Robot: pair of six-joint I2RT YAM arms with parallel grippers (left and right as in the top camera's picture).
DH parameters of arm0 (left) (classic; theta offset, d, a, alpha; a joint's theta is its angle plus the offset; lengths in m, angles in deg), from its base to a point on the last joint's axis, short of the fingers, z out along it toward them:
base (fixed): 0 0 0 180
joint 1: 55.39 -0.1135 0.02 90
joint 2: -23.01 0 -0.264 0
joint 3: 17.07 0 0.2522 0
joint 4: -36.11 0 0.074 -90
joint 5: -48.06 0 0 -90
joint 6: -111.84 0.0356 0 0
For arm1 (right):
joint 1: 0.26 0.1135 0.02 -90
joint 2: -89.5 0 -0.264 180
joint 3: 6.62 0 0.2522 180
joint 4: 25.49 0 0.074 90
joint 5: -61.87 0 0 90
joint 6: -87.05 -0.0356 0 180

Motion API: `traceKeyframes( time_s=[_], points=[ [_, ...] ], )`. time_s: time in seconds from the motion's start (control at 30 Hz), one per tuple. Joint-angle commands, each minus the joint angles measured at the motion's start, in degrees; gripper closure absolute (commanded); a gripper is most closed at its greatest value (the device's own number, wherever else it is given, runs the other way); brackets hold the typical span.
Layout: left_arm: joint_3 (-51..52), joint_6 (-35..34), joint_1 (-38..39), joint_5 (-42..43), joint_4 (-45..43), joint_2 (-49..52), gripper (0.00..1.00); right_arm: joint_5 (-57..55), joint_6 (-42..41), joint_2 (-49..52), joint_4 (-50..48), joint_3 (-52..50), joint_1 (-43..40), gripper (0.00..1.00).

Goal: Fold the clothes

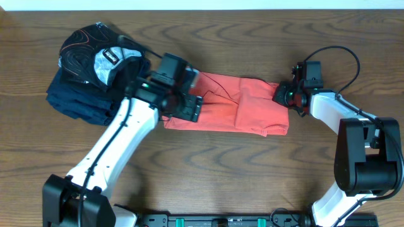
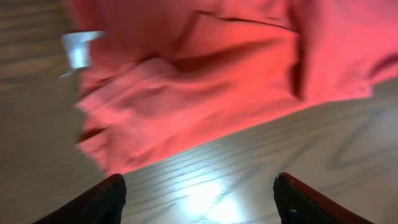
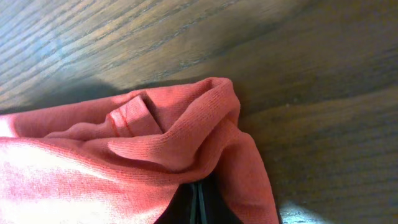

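Our left claw point(image 2: 199, 200) hangs spread wide, nothing between its fingers, over bare wood at the edge of the coral T-shirt point(image 1: 243, 104). A pile of dark garments point(image 1: 79, 94) crowds it just to the left. The shirt lies as a rumpled band across mid-table point(image 1: 252, 183), with open wood along its near edge. Our right claw point(image 3: 198, 210) is pinched tight on the shirt's right end.

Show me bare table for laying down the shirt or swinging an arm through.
Free: the table in front of the T-shirt, between left arm and right arm; also the strip behind it. Crowded: around the dark pile beside the left arm.
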Motion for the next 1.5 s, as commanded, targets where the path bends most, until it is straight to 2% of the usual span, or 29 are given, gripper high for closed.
traceKeyframes(
  time_s=[0.0, 0.2, 0.37, 0.5, 0.6, 0.83, 1.0, 1.17, 1.37, 1.47],
  points=[
    [-0.04, -0.52, -2.89, -0.63, 0.46, 0.33, 0.2, 5.77, 4.68, -1.31, 1.2, -0.11, -1.33, 0.96],
    [0.17, -0.76, -7.76, 0.0, 0.33, 3.5, 0.17, 10.16, 6.64, -14.25, 11.26, -0.11, -0.74, 0.96],
    [0.17, -0.5, -10.88, 5.03, -3.32, 10.25, 0.16, 10.12, 8.02, -18.43, 17.9, -0.13, 1.81, 0.97],
    [0.17, 1.25, -13.46, 8.57, -9.16, 15.82, 0.16, 8.68, 8.61, -16.26, 19.45, -0.9, 5.46, 0.97],
    [0.17, 1.29, -15.72, 13.49, -12.28, 18.32, 0.16, 3.37, 8.52, -12.79, 19.12, -0.98, 7.23, 0.98],
    [0.17, 4.85, -19.23, 20.85, -15.3, 22.88, 0.13, -2.95, 5.77, -2.95, 16.57, -0.98, 7.52, 0.99],
    [0.17, 5.11, -18.88, 21.42, -15.89, 28.72, 0.13, -2.75, 5.79, 0.28, 17.16, -0.98, 7.58, 0.99],
    [0.17, 5.05, -18.71, 27.12, -18.32, 33.07, 0.12, -2.71, 5.79, 0.22, 17.2, -0.98, 7.58, 0.99],
    [0.17, 4.87, -15.85, 29.49, -18.67, 35.08, 0.13, -2.73, 5.79, 0.22, 17.31, -0.98, 7.58, 0.99],
    [0.17, 4.87, -13.79, 29.18, -19.3, 35.08, 0.2, -2.73, 5.79, 0.22, 17.31, -0.98, 7.58, 0.99]
  ],
)
